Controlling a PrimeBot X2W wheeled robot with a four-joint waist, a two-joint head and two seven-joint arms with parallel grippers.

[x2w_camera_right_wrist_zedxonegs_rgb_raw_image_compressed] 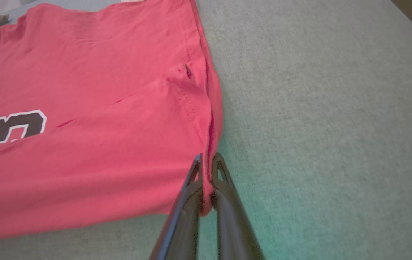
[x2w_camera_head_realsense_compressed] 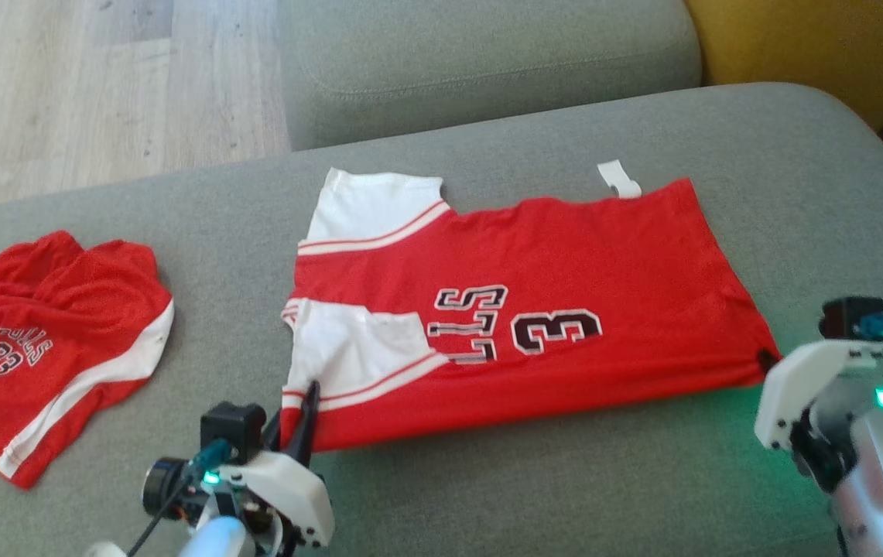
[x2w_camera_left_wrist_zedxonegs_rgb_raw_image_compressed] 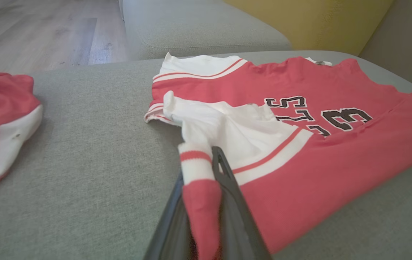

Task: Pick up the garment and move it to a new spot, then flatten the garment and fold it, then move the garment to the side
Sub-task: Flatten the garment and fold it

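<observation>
Grey sofa seat [x2w_camera_head_realsense_compressed: 565, 480] carries everything; wood floor [x2w_camera_head_realsense_compressed: 62, 93] past its far left corner, second grey cushion [x2w_camera_head_realsense_compressed: 487, 70] and yellow cushion [x2w_camera_head_realsense_compressed: 812, 46] along the far edge.

Jersey [x2w_camera_head_realsense_compressed: 565, 255]: red, white sleeves, lies flat mid-seat, folded lengthwise. Sleeve end points to the seat's left, hem to the right. Black "3" and part of the lettering face up. One white sleeve is folded in over the red near the left end.

Shorts [x2w_camera_head_realsense_compressed: 62, 340]: red with white trim, crumpled at the left edge of the seat, well apart from the jersey.

Left fingers [x2w_camera_left_wrist_zedxonegs_rgb_raw_image_compressed: 231, 191]: narrow, clamped on the jersey's near-left corner, with red cloth and striped trim bunched between them.

Right fingers [x2w_camera_right_wrist_zedxonegs_rgb_raw_image_compressed: 186, 202]: pinched almost together on the near-right hem corner, a thin fold of red cloth between them.

White label [x2w_camera_head_realsense_compressed: 619, 178] sticks out past the jersey's far edge.
</observation>
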